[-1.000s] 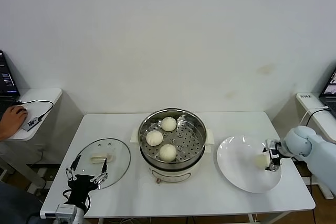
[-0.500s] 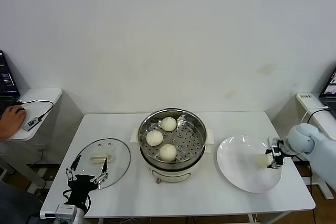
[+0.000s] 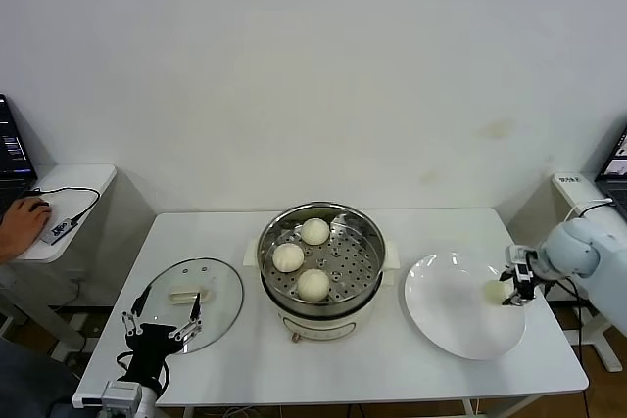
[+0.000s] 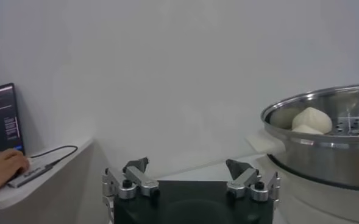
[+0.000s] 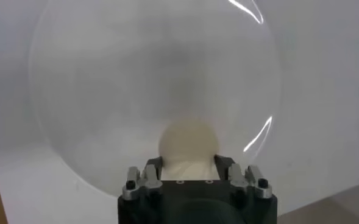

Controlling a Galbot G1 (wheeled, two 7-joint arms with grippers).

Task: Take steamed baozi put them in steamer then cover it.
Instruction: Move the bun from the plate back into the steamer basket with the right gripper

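Presently, operator, your scene reads as follows, left to right.

Left gripper (image 3: 162, 328): parked well above the table's front left corner, jaws spread wide, holding nothing. It hangs just in front of the cover.

Cover (image 3: 189, 291): glass lid lying flat on the table (image 3: 323, 364) left of the steamer, handle up, untouched.

Steamer (image 3: 321, 254): centre of the table. Three steamed baozi already sit on the perforated tray: one at the back (image 3: 314, 231), one at the left (image 3: 288, 256), one at the front (image 3: 313, 284). The right side of the tray is bare metal.

Plate (image 3: 446, 310): right of the steamer, near it but apart.

Fourth bun (image 3: 494, 291): over the plate's right edge. From the right wrist view it (image 5: 189, 141) sits squarely between the fingers, which press on both its sides.

Right gripper (image 3: 516, 286): closed on that fourth bun at the plate's far right rim. Whether the bun has left the plate, you cannot tell from these views.

Governing relation: the steamer lies to the left of your loaded right gripper, across the whole width of the plate. The right arm is the nearer one and already holds the load.

Judgement: the carry calls for a lift over the steamer's raised rim, then a release on the bare right side of the tray. A soft bun may dent or slip.
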